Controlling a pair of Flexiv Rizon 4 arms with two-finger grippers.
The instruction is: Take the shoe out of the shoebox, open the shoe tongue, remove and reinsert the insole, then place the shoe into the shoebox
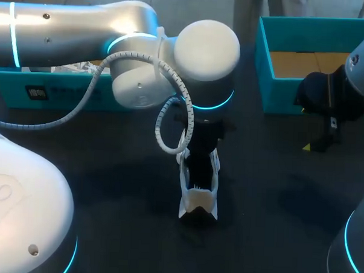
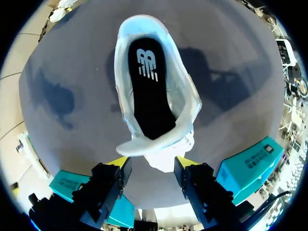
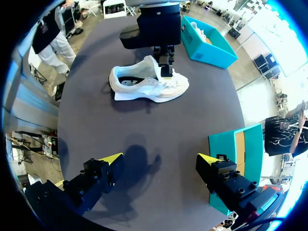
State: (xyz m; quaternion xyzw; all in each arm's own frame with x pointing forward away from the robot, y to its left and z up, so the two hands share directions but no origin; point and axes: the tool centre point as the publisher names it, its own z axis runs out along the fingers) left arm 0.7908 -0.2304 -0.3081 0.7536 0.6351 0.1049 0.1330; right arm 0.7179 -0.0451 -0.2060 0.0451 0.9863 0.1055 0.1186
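Shoe [image 1: 198, 191]: white trainer, upright on its sole on the dark table [image 1: 276, 195], near the middle, outside both teal boxes; heel end faces the near edge in the head view.
Insole [image 2: 149, 96]: black with a white mark, lying flat inside the shoe, visible through the wide-open mouth.
Tongue [image 2: 163, 159]: white, folded forward over the toe end.
Left gripper [image 2: 153, 162]: directly above the shoe's front part; fingers [image 2: 120, 162] spread, the tongue lying between the yellow tips; bare table shows between one tip and the tongue, so nothing is clasped.
Right gripper [image 3: 160, 159]: over bare table well apart from the shoe, just beside the shoebox; fingers [image 3: 111, 158] spread wide, holding nothing.
Shoebox [image 1: 277, 92]: teal, open, brown cardboard floor, at the far right of the table; no shoe in it.
Second teal box [image 1: 57, 89]: at the far left, partly under the left arm; a white shoe inside.
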